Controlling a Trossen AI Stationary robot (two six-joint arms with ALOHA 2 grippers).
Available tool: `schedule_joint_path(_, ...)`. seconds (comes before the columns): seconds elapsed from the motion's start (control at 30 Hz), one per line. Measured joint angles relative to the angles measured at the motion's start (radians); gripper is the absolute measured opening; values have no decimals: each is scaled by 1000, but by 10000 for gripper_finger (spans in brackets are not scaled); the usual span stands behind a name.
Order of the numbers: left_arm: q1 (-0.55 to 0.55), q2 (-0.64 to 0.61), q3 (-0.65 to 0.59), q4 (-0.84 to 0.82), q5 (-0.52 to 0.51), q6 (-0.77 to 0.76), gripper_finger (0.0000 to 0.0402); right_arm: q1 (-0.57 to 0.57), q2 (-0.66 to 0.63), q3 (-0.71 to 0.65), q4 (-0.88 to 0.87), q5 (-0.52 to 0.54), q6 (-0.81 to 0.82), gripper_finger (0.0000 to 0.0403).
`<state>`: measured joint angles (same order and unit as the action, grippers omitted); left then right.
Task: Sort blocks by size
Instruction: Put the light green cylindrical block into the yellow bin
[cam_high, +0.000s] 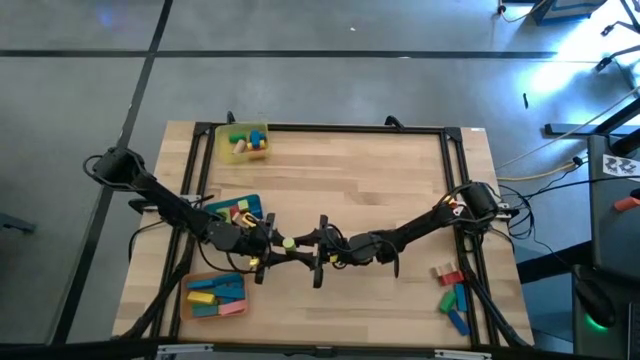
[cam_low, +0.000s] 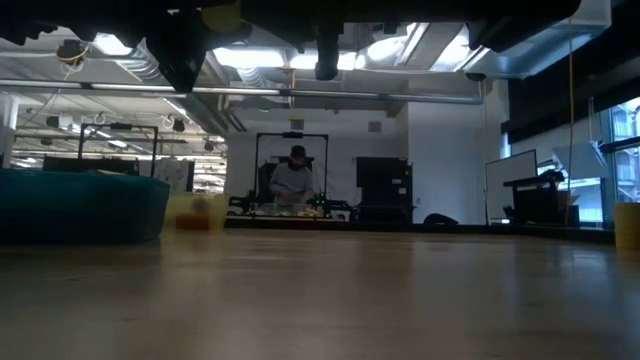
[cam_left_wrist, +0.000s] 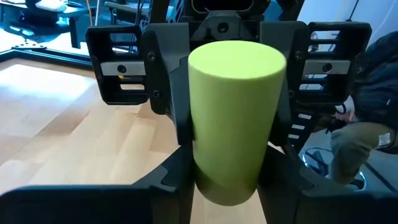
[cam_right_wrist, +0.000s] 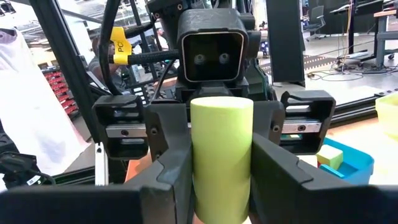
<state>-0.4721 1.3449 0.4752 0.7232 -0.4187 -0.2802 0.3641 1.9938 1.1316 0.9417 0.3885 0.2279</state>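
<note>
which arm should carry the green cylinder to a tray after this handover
Probably left. Both grippers grip the green cylinder mid-table, and the left gripper is nearer the blue tray and orange tray; the right gripper is farther.

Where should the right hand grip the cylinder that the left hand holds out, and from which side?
At the upper end's curved sides, coming side-on from opposite the left hand: the cylinder stands upright, and the left hand covers its other end. The right hand grips just so.
</note>
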Motion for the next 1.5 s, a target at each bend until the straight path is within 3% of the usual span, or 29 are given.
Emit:
schedule_joint_path(0.3,0,0,0,1,-4,0,118,0,0,0,0,4,2,147)
schedule_joint_path(0.57,1,-6,1,-37,-16,5,118,2,-8,1,-14,2,-6,248)
schedule_joint_path(0.77,0,-97,3,-216,-14,-3,118,11,-46,1,-55,1,-17,299)
schedule_joint_path(0.97,31,-279,3,-518,-49,-30,122,47,-90,2,-120,-14,-40,312)
schedule_joint_path(1.23,240,-470,43,-937,-51,-35,124,49,-90,2,-143,1,-76,310)
schedule_joint_path(1.37,400,-468,130,-1141,-52,-8,125,49,-90,2,-153,2,-77,309)
schedule_joint_path(1.5,570,-436,186,-1229,-48,47,126,49,-91,2,-162,2,-77,309)
